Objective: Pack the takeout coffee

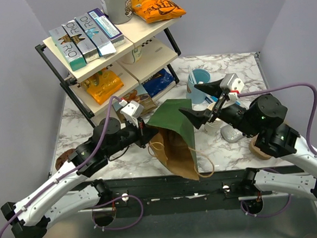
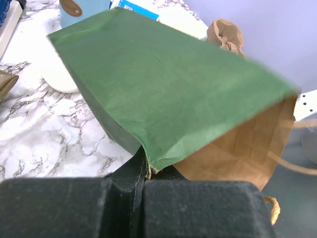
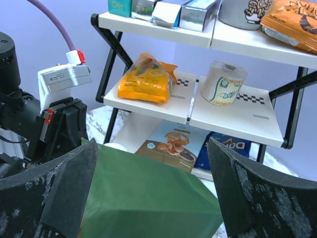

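Note:
A paper bag, green outside and brown inside, lies in the middle with its open mouth toward the near edge. My left gripper is shut on the bag's rim corner and holds it up. My right gripper is open and empty above the bag's far end; the green paper is beyond and below its fingers. A small round white lid, apparently the takeout coffee, shows right of the bag, partly under my right arm. Its cup is partly hidden.
A light blue cup stands behind my right gripper. A tan object sits under my right arm. A black-framed shelf with boxes, snack bags and a paper roll fills the back left. The bag's twine handles trail toward the near edge.

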`<action>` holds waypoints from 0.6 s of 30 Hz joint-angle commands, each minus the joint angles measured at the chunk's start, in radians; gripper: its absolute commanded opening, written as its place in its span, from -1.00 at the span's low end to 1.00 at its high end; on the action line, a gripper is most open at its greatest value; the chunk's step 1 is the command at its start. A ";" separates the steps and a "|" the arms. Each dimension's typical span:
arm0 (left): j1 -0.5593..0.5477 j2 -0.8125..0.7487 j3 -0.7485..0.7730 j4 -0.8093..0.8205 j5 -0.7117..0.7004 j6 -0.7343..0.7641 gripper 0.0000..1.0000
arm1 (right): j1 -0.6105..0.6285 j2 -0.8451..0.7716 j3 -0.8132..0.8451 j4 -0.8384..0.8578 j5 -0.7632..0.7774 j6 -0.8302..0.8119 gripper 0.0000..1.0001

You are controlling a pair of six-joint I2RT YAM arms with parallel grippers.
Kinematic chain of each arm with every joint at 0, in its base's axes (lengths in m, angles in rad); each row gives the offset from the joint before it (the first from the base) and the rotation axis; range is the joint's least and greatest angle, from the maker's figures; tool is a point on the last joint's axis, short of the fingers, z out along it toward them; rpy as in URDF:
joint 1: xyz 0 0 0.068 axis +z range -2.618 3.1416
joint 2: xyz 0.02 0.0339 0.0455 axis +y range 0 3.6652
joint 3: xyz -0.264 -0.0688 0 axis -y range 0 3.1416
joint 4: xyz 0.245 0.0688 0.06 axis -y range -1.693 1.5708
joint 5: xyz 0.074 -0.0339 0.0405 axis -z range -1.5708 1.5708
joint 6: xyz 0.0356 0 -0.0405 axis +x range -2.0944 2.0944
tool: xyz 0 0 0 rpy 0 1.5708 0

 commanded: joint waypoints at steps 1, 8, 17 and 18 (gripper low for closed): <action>-0.007 0.029 0.034 -0.019 -0.009 0.014 -1.00 | 0.004 0.022 0.006 -0.073 0.138 0.021 1.00; -0.007 0.082 0.129 -0.142 0.033 -0.039 -1.00 | 0.003 0.055 0.058 -0.178 0.391 0.113 1.00; -0.002 0.294 0.361 -0.435 -0.002 -0.188 -1.00 | -0.072 0.175 0.163 -0.378 0.446 0.260 1.00; -0.001 0.312 0.369 -0.443 -0.015 -0.197 -1.00 | -0.117 0.183 0.169 -0.394 0.423 0.288 1.00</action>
